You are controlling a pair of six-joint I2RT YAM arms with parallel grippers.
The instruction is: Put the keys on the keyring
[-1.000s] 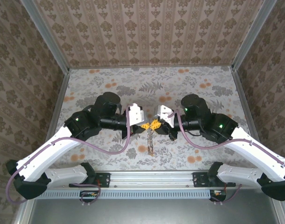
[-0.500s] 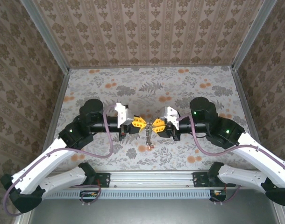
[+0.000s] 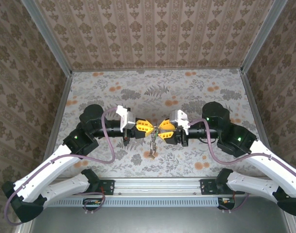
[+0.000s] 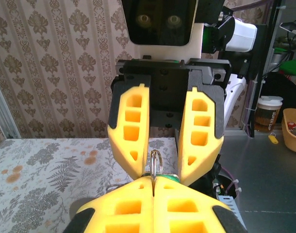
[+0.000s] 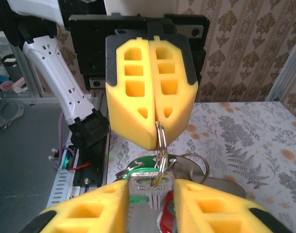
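Two grippers meet tip to tip above the middle of the desk [image 3: 211, 97], with the keyring [image 5: 161, 145] between them. The left gripper [image 5: 155, 138] has its yellow fingers pressed together on one end of the keyring. The keys [image 5: 149, 187], with green and red heads, bunch at the keyring's other end. They sit between the narrowly parted fingers of the right gripper [image 4: 162, 172], which flank the keyring.
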